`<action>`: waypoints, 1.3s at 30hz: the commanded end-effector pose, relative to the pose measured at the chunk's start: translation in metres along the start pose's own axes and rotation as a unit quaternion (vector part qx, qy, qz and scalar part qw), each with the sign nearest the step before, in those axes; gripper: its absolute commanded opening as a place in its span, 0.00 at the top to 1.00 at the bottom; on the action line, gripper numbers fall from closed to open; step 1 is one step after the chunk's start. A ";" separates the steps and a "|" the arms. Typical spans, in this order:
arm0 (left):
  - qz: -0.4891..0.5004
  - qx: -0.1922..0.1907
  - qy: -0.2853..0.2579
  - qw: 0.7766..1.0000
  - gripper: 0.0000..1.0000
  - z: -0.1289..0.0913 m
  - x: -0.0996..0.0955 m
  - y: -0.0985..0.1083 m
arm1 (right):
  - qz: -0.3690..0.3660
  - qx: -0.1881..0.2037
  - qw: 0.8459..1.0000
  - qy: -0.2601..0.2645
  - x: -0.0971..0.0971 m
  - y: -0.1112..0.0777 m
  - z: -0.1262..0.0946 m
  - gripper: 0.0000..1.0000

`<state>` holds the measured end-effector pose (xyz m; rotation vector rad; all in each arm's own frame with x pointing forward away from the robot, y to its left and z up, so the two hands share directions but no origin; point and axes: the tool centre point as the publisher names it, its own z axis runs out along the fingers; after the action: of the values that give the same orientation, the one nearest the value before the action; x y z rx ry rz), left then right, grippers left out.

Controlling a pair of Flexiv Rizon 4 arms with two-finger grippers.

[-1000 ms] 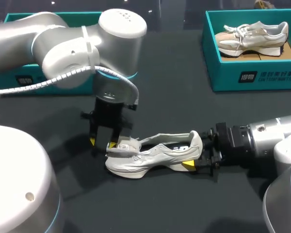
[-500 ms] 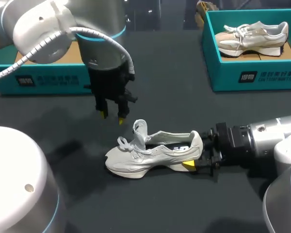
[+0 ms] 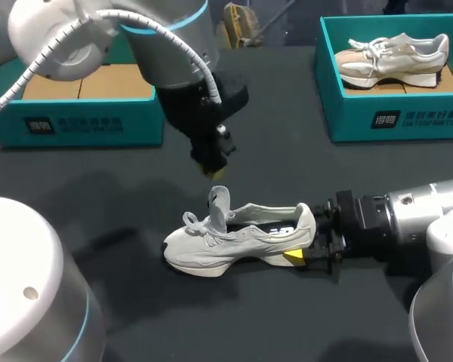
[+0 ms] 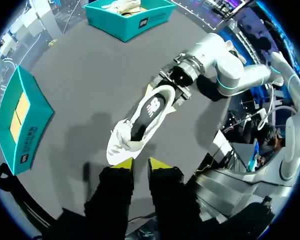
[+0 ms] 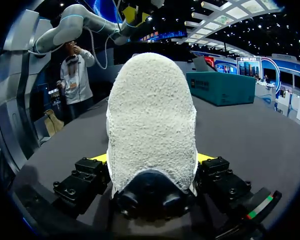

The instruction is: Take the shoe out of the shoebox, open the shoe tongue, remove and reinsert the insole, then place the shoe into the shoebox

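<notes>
Head view: shoe (image 3: 225, 243) in end effector (image 3: 303, 244)

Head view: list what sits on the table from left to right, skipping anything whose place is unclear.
First the empty teal shoebox with a brown cardboard floor → pale grey sneaker with raised tongue → right gripper clamping its heel → second teal shoebox holding a beige sneaker.

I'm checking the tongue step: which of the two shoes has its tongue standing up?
The shoe on the table, its heel in the right gripper: its tongue stands upright. The other shoe lies in the shoebox with its tongue flat.
</notes>
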<state>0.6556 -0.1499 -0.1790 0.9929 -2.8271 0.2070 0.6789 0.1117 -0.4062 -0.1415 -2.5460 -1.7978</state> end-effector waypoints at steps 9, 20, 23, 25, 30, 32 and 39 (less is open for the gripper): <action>0.200 -0.020 -0.007 0.980 1.00 0.000 0.016 -0.019 | 0.000 0.002 1.000 0.000 0.000 0.001 0.000 1.00; 0.298 -0.014 -0.001 0.954 1.00 0.037 0.023 -0.035 | 0.000 0.002 1.000 0.000 0.000 0.001 0.000 1.00; 0.310 -0.021 -0.005 0.951 1.00 0.051 0.024 -0.043 | 0.000 0.002 1.000 0.000 0.000 0.001 0.000 1.00; 0.318 -0.016 -0.005 0.948 1.00 0.061 0.024 -0.047 | 0.000 0.002 1.000 0.000 0.000 0.001 0.000 1.00; 0.333 -0.010 0.008 0.943 1.00 0.074 0.022 -0.050 | 0.000 0.002 1.000 0.000 0.000 0.001 0.000 1.00; 0.333 -0.010 0.008 0.943 1.00 0.074 0.022 -0.050 | 0.000 0.002 1.000 0.000 0.000 0.001 0.000 1.00; 0.333 -0.010 0.008 0.943 1.00 0.074 0.022 -0.050 | 0.000 0.002 1.000 0.000 0.000 0.001 0.000 1.00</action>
<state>0.6640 -0.2166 -0.2440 -0.0076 -3.0253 0.2428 0.6789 0.1116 -0.4062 -0.1414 -2.5460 -1.7978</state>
